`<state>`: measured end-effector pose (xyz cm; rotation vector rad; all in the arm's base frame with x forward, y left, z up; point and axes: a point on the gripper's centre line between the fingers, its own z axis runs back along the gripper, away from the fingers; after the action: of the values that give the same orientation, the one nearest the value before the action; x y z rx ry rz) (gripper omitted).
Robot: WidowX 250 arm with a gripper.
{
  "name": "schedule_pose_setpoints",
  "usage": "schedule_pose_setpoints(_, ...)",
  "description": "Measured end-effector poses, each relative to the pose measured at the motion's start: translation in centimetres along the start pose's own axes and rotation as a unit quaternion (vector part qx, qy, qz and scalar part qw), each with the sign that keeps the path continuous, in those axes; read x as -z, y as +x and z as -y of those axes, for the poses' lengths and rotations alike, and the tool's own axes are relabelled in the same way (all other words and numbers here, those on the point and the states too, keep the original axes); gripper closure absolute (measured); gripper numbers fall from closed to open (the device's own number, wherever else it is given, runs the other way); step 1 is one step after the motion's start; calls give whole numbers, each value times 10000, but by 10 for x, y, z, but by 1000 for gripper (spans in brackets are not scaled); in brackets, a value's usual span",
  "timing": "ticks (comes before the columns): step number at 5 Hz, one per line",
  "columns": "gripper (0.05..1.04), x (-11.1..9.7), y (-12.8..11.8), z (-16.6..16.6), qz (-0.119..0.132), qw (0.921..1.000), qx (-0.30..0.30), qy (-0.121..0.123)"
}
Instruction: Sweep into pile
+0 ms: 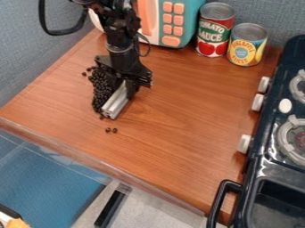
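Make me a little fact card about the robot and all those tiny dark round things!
tool: silvery bar, in the gripper
tiny dark things: mostly one long heap, along the bar's left side in the picture
strays: two loose pieces nearer the camera than the heap
surface: brown wooden counter
behind: red can, yellow-and-blue can, teal-and-orange toy
picture's right side: toy stove

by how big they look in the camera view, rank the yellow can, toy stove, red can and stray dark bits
1. Toy stove
2. Red can
3. Yellow can
4. Stray dark bits
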<state>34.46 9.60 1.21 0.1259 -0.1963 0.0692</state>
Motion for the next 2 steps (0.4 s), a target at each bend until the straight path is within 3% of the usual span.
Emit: schedule_pose_setpoints(2,704,7,15,-38,-202,9994,-93,283)
